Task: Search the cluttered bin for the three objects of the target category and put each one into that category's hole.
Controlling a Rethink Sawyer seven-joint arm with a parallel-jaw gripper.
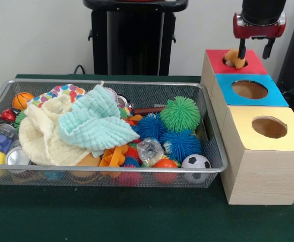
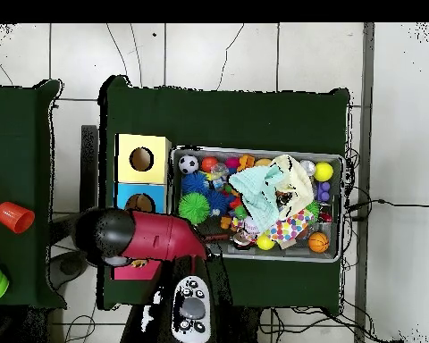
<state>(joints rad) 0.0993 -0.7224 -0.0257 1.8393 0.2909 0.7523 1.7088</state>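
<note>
Even, bright indoor light; soft shadows; front view perhaps slightly blurred.

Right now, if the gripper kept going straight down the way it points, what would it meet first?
Probably the orange toy figure sitting in the red-topped box's hole. The open gripper hangs just above it, though depth is hard to judge; one finger may land on the red top instead.

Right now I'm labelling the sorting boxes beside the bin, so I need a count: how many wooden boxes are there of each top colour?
Red-topped box: 1
Blue-topped box: 1
Yellow-topped box: 1
Total: 3
</note>
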